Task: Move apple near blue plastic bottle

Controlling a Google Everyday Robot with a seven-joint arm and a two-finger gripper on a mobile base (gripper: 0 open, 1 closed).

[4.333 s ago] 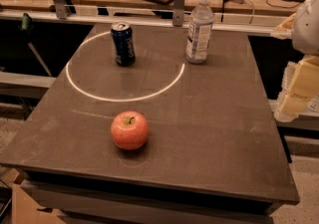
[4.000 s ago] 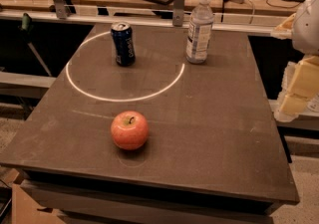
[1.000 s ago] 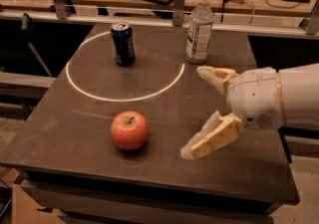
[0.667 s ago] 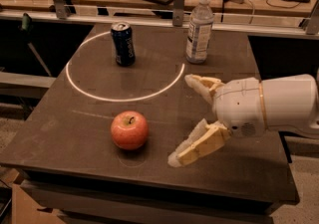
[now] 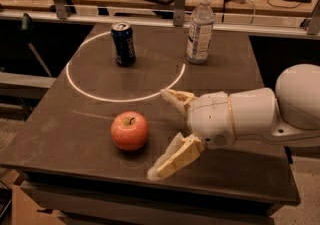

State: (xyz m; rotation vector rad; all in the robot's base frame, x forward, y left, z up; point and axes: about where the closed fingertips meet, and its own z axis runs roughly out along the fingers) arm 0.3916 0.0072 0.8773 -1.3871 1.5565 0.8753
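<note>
The claw stood released just beside the apple, which lay front-centre on the bench, well apart from the blue plastic bottle. Good practice was to straddle its widest girth before clenching.

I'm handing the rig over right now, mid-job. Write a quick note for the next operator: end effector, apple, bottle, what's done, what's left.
The end effector is open, fingers spread, low over the front of the table, just right of the apple in the camera view and not touching it.
The apple rests on the table near the front edge, not grasped.
The blue plastic bottle stands upright at the back, right of the soda can.
Done: the end effector is lined up beside the apple.
Left: close on the apple, carry it back and set it down beside the bottle, probably best from the front so nothing tips.
</note>
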